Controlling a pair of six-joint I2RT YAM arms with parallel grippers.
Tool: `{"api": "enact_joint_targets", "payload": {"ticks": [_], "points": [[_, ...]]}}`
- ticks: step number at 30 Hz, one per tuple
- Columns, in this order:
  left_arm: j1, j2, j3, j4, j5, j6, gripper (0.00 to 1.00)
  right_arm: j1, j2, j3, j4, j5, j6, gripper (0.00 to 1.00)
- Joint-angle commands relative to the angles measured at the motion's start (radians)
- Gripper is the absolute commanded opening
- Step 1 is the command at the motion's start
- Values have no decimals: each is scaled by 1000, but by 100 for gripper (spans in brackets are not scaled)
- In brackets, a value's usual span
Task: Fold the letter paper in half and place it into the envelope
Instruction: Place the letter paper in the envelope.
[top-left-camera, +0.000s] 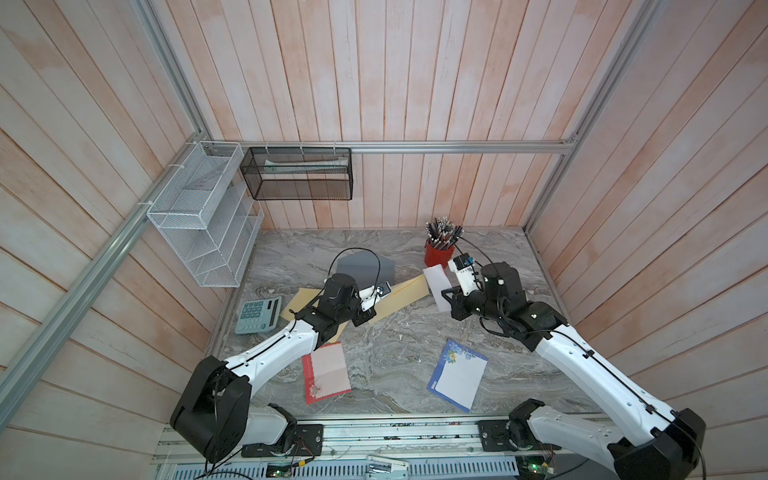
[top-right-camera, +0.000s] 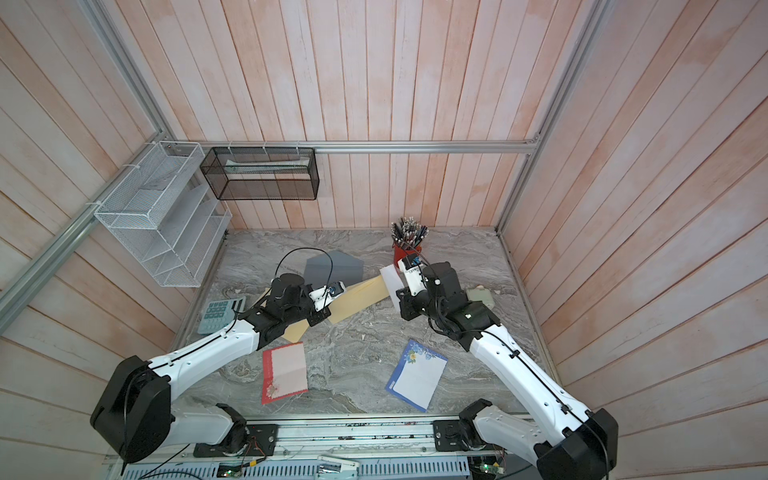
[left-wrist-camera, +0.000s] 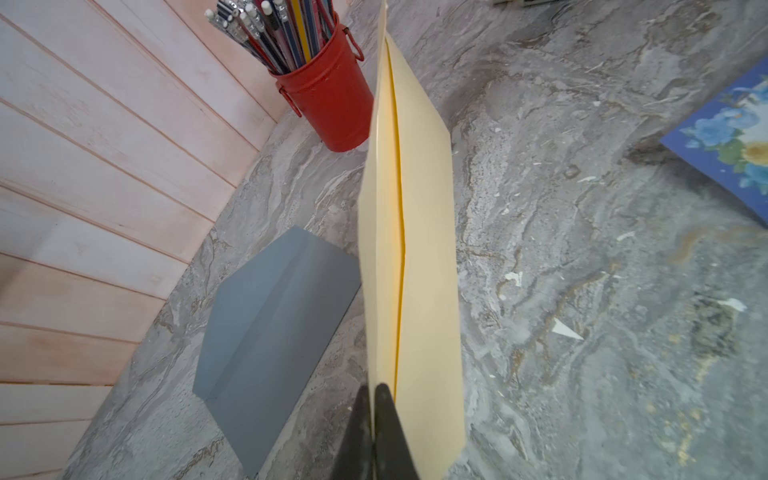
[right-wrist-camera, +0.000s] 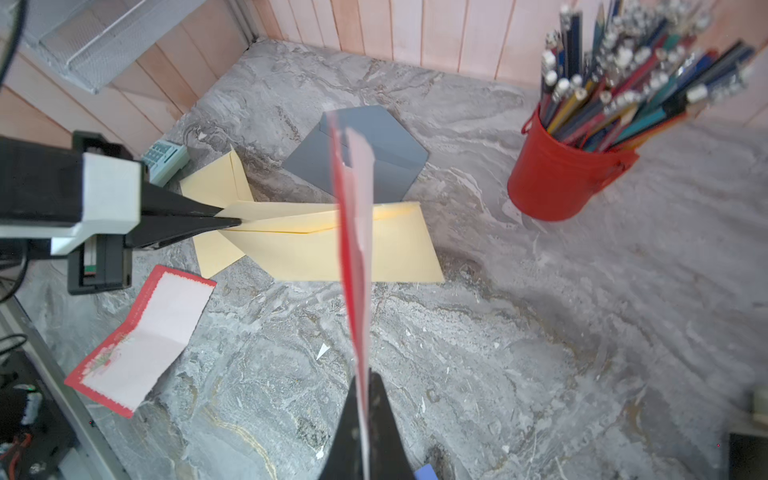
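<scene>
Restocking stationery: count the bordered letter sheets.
3: red-bordered pink sheet and blue floral-bordered sheet lying on marble table; folded red-edged sheet in right gripper. Others may be hidden.

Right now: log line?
left gripper: shut on yellow envelope | right gripper: shut on folded letter | status: letter at envelope's end

Folded letter paper (right-wrist-camera: 354, 249) beside open cream envelope (right-wrist-camera: 399, 249)

You have three envelopes: a cream envelope (right-wrist-camera: 399, 249), a second cream envelope (right-wrist-camera: 212, 185), a grey envelope (top-left-camera: 374, 268). Your sheets number three: a red paper (top-left-camera: 326, 372), a blue paper (top-left-camera: 457, 376), a folded paper (top-left-camera: 434, 280). One pencil cup (top-left-camera: 439, 254), one calculator (top-left-camera: 257, 318). Two racks: a white rack (top-left-camera: 199, 220), a black rack (top-left-camera: 299, 174). Two arms: left arm (top-left-camera: 270, 353), right arm (top-left-camera: 582, 365).
</scene>
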Motion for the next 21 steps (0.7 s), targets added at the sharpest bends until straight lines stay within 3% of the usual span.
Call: {"api": "enact_joint_targets", "payload": {"ticks": [1, 6, 11, 16, 21], "points": [[22, -42, 33, -80, 164, 65, 0, 95, 32, 37, -158, 89, -126, 0], [26, -32, 72, -214, 289, 97, 0, 196, 26, 7, -211, 62, -258, 0], [28, -31, 84, -277, 321, 125, 0, 259, -58, -52, -213, 55, -425, 0], [29, -11, 103, -343, 389, 142, 0, 273, -153, -83, -130, 100, -542, 0], [22, 10, 125, -380, 420, 149, 0, 282, -136, -100, -49, 118, -661, 0]]}}
